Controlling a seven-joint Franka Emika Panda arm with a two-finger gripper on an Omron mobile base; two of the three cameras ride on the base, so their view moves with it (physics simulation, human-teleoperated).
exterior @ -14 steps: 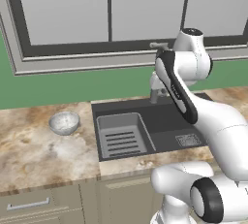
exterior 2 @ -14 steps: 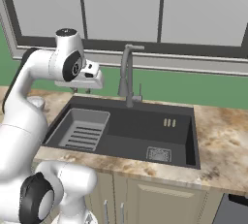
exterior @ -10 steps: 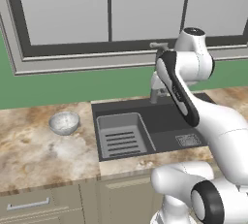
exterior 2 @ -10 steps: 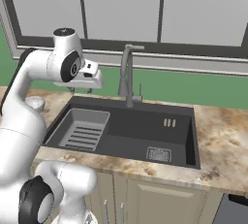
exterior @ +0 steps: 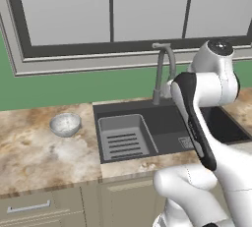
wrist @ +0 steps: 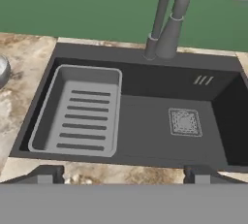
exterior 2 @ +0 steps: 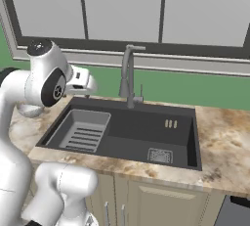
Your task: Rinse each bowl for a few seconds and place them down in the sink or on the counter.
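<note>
A: Gripper (wrist: 124,173) is held high over the sink (wrist: 145,63), jaws spread wide, nothing pinched. Speckled bowl (exterior: 65,124) is seen on the counter (exterior: 29,152), well left of the basin, beside the slotted tray (exterior: 124,140).

B: Risk?

A: A long sideways reach is needed. The gooseneck faucet (exterior: 164,71) could be clipped on the swing. The bowl's thin rounded rim could be slipped off if gripped off-centre.

B: Second bowl?

A: Cannot be located.

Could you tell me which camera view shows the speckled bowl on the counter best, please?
The left base view: the speckled bowl sits whole on the counter, left of the sink. The hand view catches just its edge.
</note>
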